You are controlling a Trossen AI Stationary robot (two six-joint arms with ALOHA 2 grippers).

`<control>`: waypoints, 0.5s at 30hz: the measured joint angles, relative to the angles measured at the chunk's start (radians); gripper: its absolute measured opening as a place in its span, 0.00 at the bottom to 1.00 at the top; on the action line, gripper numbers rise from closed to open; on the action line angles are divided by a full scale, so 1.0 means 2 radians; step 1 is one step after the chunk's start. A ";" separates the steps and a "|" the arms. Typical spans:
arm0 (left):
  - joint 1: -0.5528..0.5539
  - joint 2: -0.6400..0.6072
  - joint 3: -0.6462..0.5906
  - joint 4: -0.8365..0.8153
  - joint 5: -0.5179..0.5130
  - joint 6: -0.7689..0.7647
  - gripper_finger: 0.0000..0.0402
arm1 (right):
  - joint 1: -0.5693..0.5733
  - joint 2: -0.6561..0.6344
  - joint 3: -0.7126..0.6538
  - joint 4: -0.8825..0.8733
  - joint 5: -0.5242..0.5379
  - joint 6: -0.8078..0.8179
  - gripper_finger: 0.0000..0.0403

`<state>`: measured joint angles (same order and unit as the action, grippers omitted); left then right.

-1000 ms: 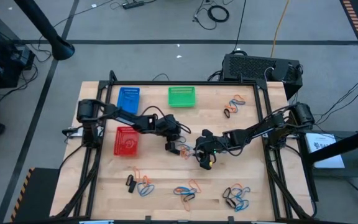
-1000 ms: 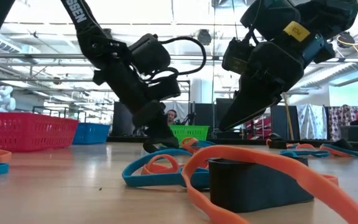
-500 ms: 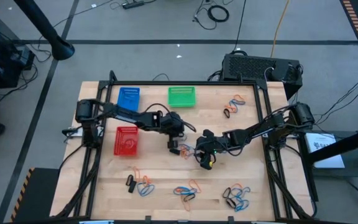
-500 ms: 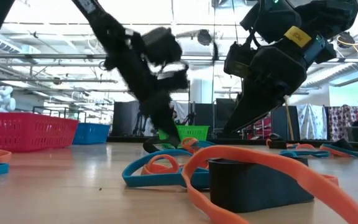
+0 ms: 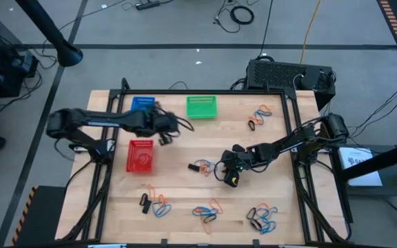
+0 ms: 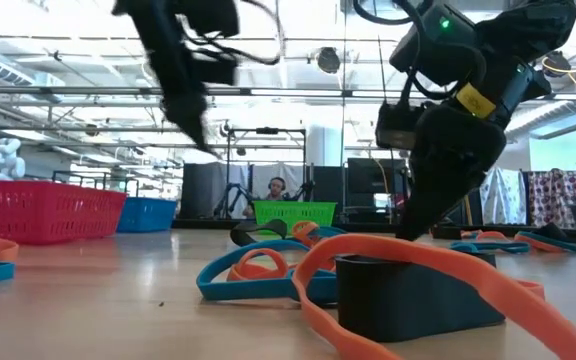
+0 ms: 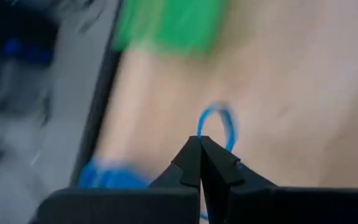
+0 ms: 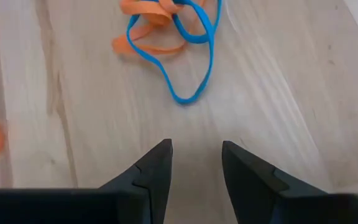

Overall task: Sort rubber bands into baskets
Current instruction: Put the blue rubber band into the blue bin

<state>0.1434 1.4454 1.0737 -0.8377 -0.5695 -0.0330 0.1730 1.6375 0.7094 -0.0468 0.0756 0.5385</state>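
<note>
Left gripper (image 5: pixel 165 140) swung away from the middle pile and now hangs just beside the small blue plastic mesh basket (image 5: pixel 142 104), pinched tight on a thin blue rubber band (image 7: pixel 217 126). Right gripper (image 5: pixel 228 180) sits well off from that basket, fingers apart over bare wood, holding nothing, near a tangle of orange and blue rubber bands (image 8: pixel 169 31).

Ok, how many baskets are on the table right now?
3: the blue basket at the far left, partly under the left arm; the green basket beside it; the red basket nearer, below the blue.

Three baskets (image 5: pixel 142 105) at table (image 5: pixel 185 186) back-left, rubber bands (image 5: pixel 205 211) apparently scattered front and right
</note>
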 joint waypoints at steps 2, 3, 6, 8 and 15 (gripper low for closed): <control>0.019 -0.015 0.000 -0.035 -0.022 -0.027 0.01 | 0.000 0.000 0.000 0.001 0.000 0.000 0.33; 0.030 -0.019 0.000 -0.053 -0.027 -0.039 0.01 | 0.000 0.000 0.000 0.005 0.000 0.000 0.33; 0.076 -0.024 0.000 -0.078 -0.033 -0.061 0.00 | 0.000 0.000 0.000 0.010 0.000 0.002 0.33; 0.108 -0.021 -0.001 -0.085 -0.032 -0.063 0.00 | 0.000 0.000 0.000 0.009 -0.001 0.009 0.33; 0.204 0.004 -0.017 -0.077 -0.009 -0.042 0.00 | 0.005 0.000 0.000 0.006 -0.002 0.013 0.33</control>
<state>0.5504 1.4541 1.0404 -0.9909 -0.5872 -0.1173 0.1835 1.6375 0.7097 -0.0348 0.0719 0.5637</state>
